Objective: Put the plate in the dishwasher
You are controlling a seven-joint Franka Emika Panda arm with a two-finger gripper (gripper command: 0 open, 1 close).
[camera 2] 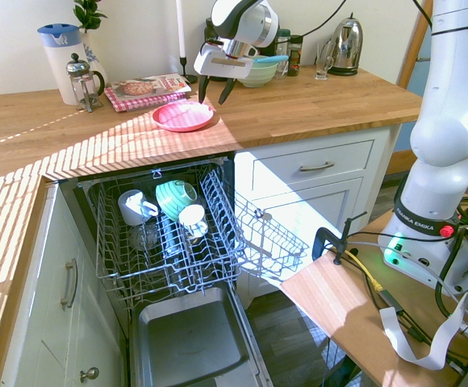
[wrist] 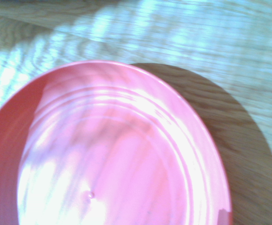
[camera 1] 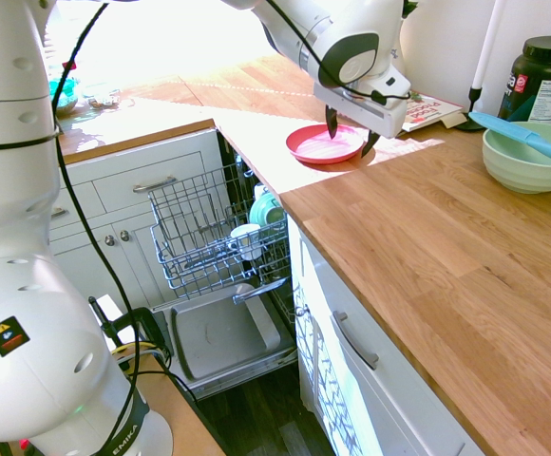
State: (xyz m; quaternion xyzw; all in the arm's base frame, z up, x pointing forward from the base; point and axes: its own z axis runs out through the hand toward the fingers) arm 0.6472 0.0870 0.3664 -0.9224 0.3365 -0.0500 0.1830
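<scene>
The pink-red plate [camera 1: 321, 144] lies flat on the wooden counter [camera 1: 446, 256], above the open dishwasher [camera 1: 218, 237]. In the second exterior view the plate [camera 2: 183, 115] sits just left of my gripper [camera 2: 216, 90]. My gripper [camera 1: 351, 133] hangs open right over the plate's far edge, fingers pointing down, one finger on each side of the rim, nothing held. The wrist view is filled by the plate [wrist: 108, 154] from close up. The dishwasher's wire rack [camera 2: 165, 234] is pulled out over the lowered door [camera 2: 190, 343].
Cups and a green bowl [camera 2: 175, 197] stand in the rack. A pale green bowl [camera 1: 530, 157] with a blue utensil sits on the counter beyond the gripper. A cookbook [camera 2: 147, 89], French press [camera 2: 82, 81], jug and kettle [camera 2: 345, 47] line the wall.
</scene>
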